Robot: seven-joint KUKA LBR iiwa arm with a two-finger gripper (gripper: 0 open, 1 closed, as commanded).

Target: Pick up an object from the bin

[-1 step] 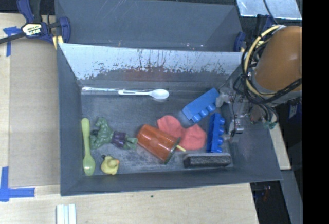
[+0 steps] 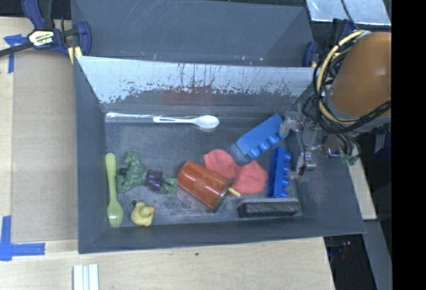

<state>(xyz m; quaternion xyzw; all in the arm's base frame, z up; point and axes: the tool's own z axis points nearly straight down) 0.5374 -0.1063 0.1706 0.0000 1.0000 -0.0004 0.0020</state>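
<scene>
Pincer [image 2: 304,161] low at right side of grey bin [image 2: 93,149], just beside long blue brick [image 2: 281,173] standing on edge, with tilted blue brick [image 2: 258,138] up-left of it. Pincer opening: cannot tell. Nearby: pink pieces [image 2: 223,163], red-orange cup [image 2: 202,184], black block [image 2: 268,207]. Farther left: white spoon [image 2: 200,122], green spoon [image 2: 112,189], yellow duck [image 2: 142,213].

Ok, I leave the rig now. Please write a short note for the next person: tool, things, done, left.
Tool: low at the right side of the bin, close to the tilted blue block and the second blue block.
Middle: pink pieces, orange-red cup, black bar. Back: white spoon.
Done: nothing lifted.
Left: grasp one thing and lift it.
</scene>
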